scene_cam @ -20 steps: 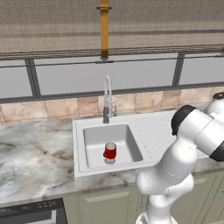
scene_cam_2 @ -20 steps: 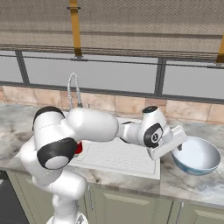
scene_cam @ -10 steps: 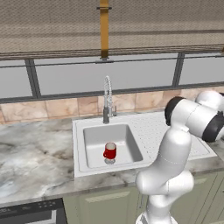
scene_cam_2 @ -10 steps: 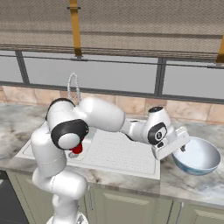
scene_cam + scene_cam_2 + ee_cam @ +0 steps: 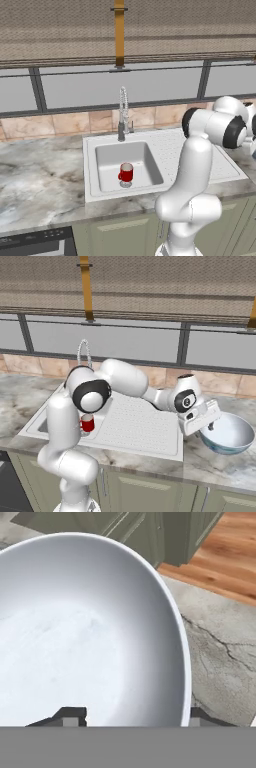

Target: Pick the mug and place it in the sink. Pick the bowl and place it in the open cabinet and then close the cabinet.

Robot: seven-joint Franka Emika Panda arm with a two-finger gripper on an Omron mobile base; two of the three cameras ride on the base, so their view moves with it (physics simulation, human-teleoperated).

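Note:
The white bowl [image 5: 227, 436] with a blue-green outside sits on the marble counter right of the sink. My gripper [image 5: 209, 426] is down at its left rim. In the hand view the bowl [image 5: 75, 637] lies right under the gripper [image 5: 135, 714], whose jaws straddle the rim, one fingertip [image 5: 70, 714] inside the bowl and the other outside. The jaws still stand apart, with a gap on the inner side. The red mug [image 5: 126, 173] stands upright in the basin of the white sink [image 5: 107, 155], also seen as mug [image 5: 88, 423] behind my arm. The cabinet is out of view.
A chrome spring-neck faucet [image 5: 122, 112] rises behind the basin, and the ribbed drainboard [image 5: 135, 423] lies between basin and bowl. Windows run along the back wall. Past the counter edge, green base cabinets [image 5: 150, 532] and wooden floor [image 5: 225, 557] show below.
My arm has reached farther right, and the hand has settled lower onto the bowl's left rim. The mug has stayed in place, but the bowl has shifted slightly to the right.

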